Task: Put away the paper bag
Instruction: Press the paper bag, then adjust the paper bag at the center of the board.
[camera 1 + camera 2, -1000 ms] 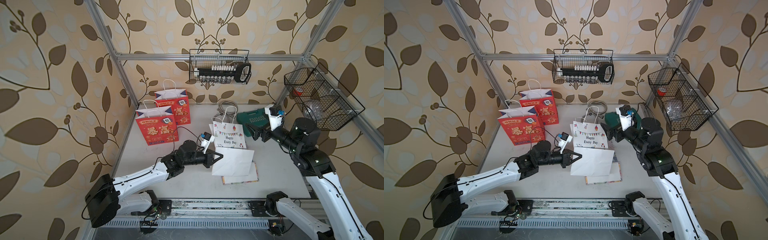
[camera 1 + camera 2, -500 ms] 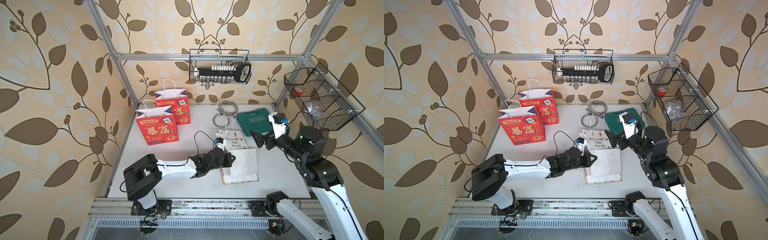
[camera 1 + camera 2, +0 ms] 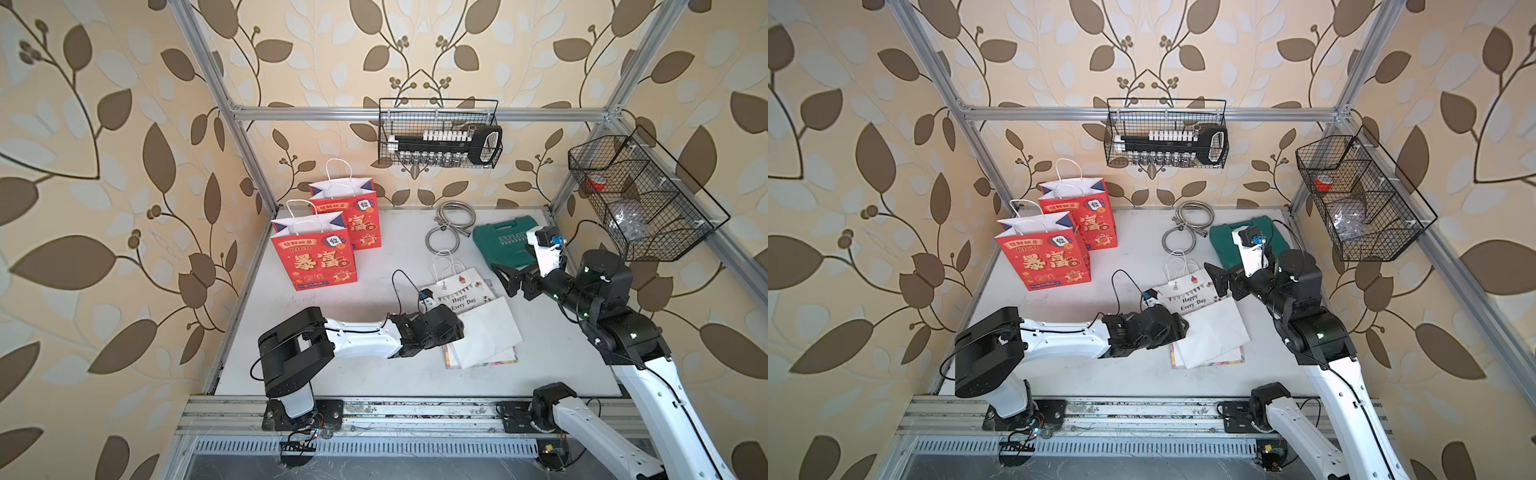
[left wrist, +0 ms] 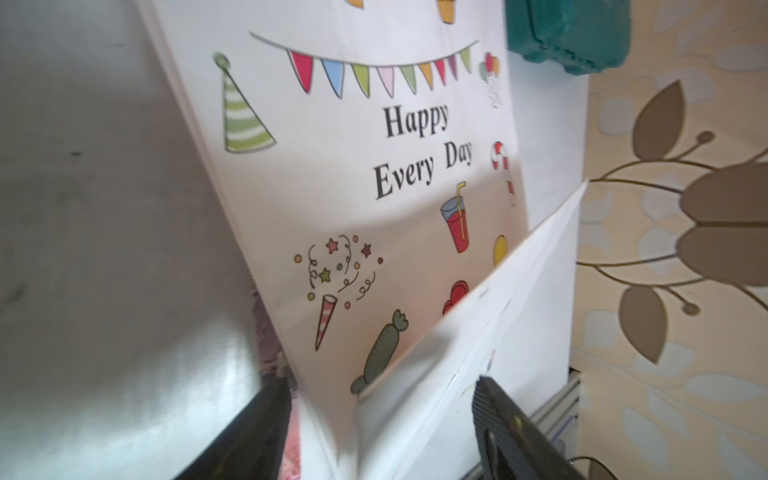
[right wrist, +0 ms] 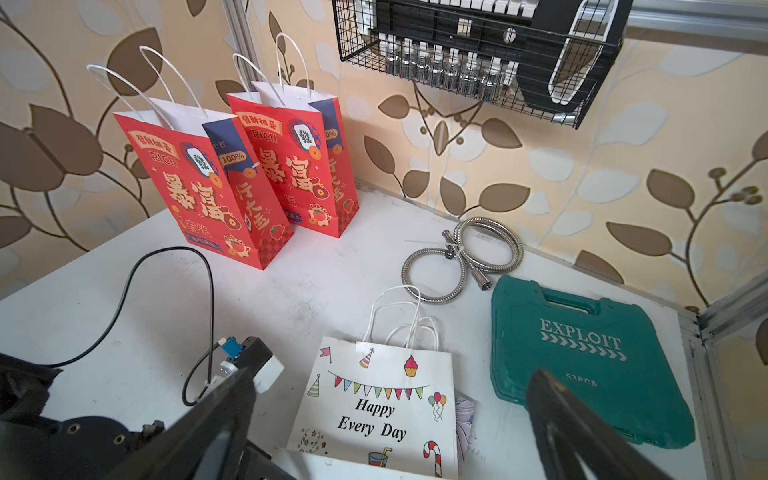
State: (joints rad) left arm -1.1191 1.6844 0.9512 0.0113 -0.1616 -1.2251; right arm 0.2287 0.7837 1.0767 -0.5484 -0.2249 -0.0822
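The white paper bag (image 3: pixel 457 291) printed "Happy Every Day" lies flat on the table in both top views (image 3: pixel 1187 296), handles toward the back, its plain bottom flap (image 3: pixel 486 332) folded up over it. My left gripper (image 3: pixel 457 328) sits low at the bag's left front edge. In the left wrist view the gripper (image 4: pixel 380 386) is open, fingers apart on either side of the folded paper bag (image 4: pixel 374 166) edge, not pinching it. My right gripper (image 3: pixel 505 280) hovers open above the bag's right side. In the right wrist view the gripper (image 5: pixel 395 374) has the paper bag (image 5: pixel 374 399) below it.
A patterned flat sheet (image 3: pixel 482 365) lies under the bag. Two red bags (image 3: pixel 316 257) (image 3: pixel 353 212) stand at the back left. A metal hose (image 3: pixel 449 224) and a green tool case (image 3: pixel 503 245) lie behind the bag. Wire baskets (image 3: pixel 440 137) (image 3: pixel 640 199) hang on the walls.
The bag went from held up to lying flat on the table. My left gripper came down with it and opened. My right arm came down a little, still open.
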